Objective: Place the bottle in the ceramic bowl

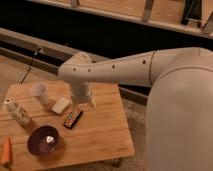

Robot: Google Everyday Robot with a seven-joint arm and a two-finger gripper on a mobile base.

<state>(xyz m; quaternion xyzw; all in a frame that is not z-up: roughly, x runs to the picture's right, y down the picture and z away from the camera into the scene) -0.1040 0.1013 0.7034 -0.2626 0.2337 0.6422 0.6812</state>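
Single camera view over a low rectangular light wooden slatted table [105, 135]. The small pale translucent bottle with a white cap and speckled whitish label [17, 113] stands upright near the table's left edge, cap up. It is just beyond and left of the shallow round dark purple-brown ceramic bowl with a glossy interior [45, 141], not touching it. The bowl is empty apart from a bright reflection.

The white arm's two-finger gripper [89, 102] hangs over the middle of the table, pointing down, fingers apart and holding nothing. It is well apart from the bottle and nearer to a pale wedge-shaped block [61, 105] and a dark rectangular packet with orange markings [73, 118]. A white cylindrical cup [40, 92] stands behind the bottle, and an orange object [5, 151] shows at the left front edge.

Task progress, as judged: none of it is done. The reach to the bottle, the grasp, the carry and the release into the bowl all remain. The bottle looks light and smooth.
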